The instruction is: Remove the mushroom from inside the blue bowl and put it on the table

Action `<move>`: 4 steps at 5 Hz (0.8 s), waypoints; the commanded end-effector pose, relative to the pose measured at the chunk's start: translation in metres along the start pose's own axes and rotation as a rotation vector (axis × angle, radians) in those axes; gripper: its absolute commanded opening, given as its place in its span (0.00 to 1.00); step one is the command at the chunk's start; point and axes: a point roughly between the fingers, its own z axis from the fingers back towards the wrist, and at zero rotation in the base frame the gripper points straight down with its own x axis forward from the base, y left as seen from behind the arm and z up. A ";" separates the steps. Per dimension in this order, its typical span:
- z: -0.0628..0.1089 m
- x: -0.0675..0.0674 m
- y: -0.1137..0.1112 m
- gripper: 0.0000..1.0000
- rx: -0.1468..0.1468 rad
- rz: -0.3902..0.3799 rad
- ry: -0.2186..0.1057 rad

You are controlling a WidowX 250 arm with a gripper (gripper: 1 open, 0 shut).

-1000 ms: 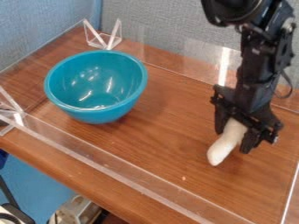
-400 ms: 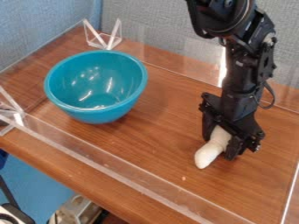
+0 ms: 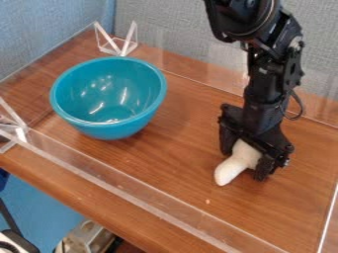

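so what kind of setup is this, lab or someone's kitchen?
Likely a lab test bench: a wood-grain table fenced by low clear acrylic walls, a plain grey-blue backdrop, and toy props only, a blue bowl and a mushroom.

Even, bright light from above; soft glare patches inside the blue bowl [image 3: 109, 96] and on the surface [image 3: 172, 148] toward 1 o'clock. Low-resolution, slightly soft throughout; shadows faint.

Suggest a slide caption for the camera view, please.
Pincer lowered over the mushroom on the table, right of the empty blue bowl.
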 end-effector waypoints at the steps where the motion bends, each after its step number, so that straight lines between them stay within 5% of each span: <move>1: 0.020 0.004 -0.001 1.00 0.024 0.120 -0.068; 3: 0.054 -0.007 0.003 1.00 0.049 0.093 -0.137; 4: 0.061 -0.004 0.000 1.00 0.062 0.162 -0.154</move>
